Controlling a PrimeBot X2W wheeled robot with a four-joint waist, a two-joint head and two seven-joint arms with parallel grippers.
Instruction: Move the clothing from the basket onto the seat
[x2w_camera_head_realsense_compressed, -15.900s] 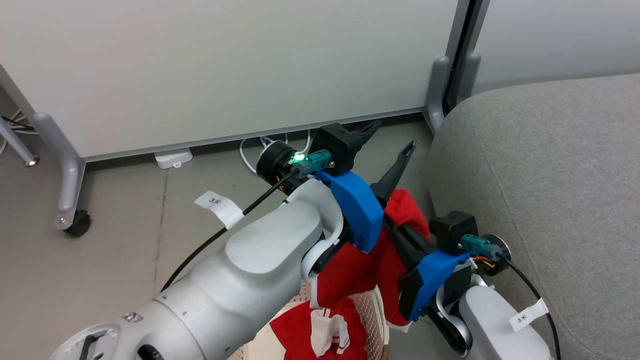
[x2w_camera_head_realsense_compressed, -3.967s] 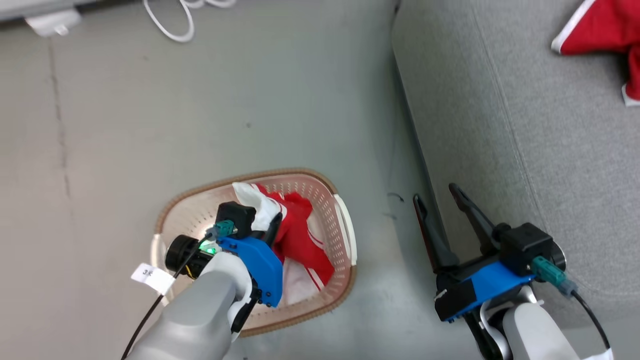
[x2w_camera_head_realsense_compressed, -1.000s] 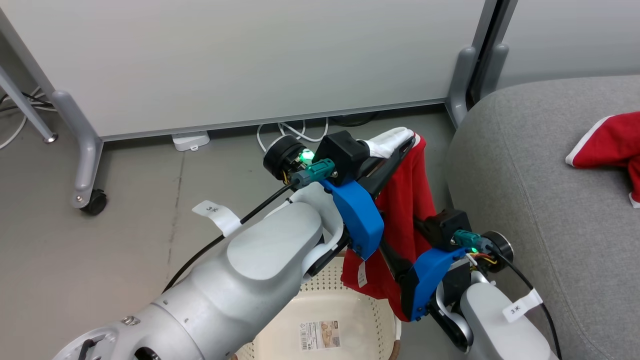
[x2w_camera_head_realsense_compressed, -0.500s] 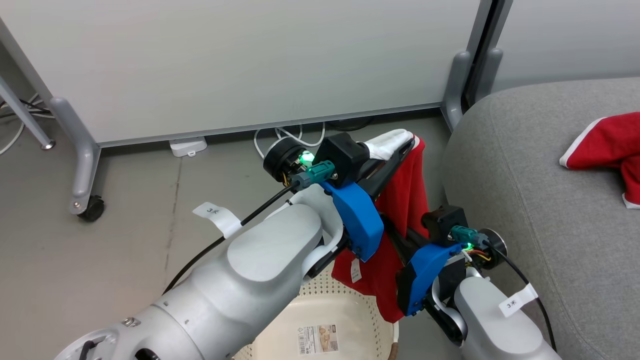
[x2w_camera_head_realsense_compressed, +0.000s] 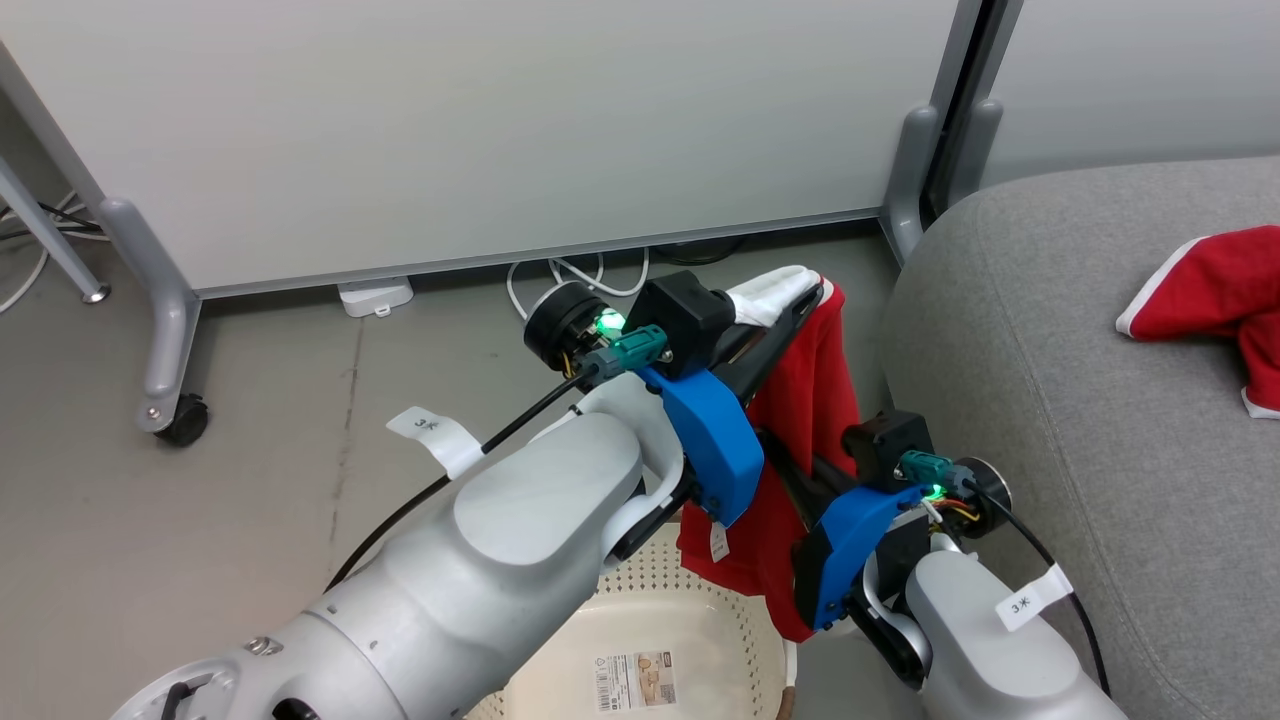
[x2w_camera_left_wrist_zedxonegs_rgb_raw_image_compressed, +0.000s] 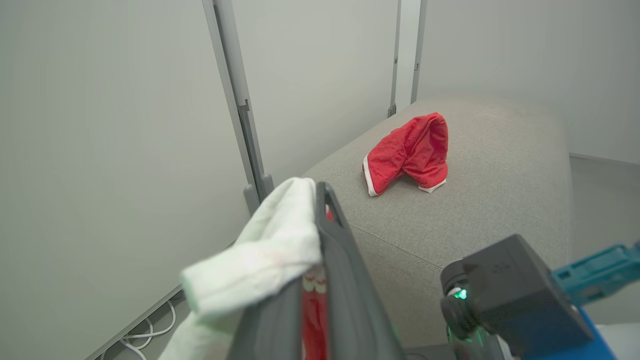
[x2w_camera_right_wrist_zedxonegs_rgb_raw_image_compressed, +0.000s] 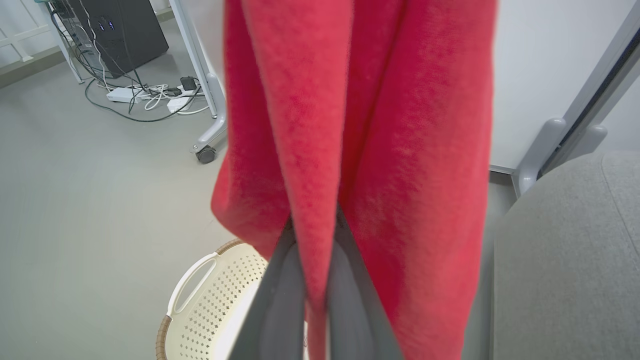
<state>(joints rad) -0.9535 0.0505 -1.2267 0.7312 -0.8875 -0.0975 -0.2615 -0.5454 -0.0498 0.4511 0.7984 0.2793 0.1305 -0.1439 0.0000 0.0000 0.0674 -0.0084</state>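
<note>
1. Left gripper: raised at the 2 o'clock position from the centre of the head view. The jaws are pressed together, pinching the white part of a red garment.

2. Right gripper: located at 5 o'clock from the left gripper in the head view, lower down the same garment. In the right wrist view the jaws are pressed together on a vertical fold of the red cloth.

3. Held garment: it hangs between the two grippers, white part uppermost. A small white tag shows near the lower hem. The hem hangs over the basket on its 1 o'clock side. Whether cloth and basket touch cannot be determined.

4. Basket: it stands on the floor at 6 o'clock in the head view. The inside bottom is bare except for a label sticker.

5. Second garment: red with white trim. It lies crumpled on the sofa, at 3 o'clock from the left gripper and well apart from it.

6. Sofa: it occupies the 3 o'clock side of the head view, just beside the basket.

7. Surroundings: a pale partition panel on castor legs stands at 12 o'clock. White cables lie on the floor along its base.
</note>
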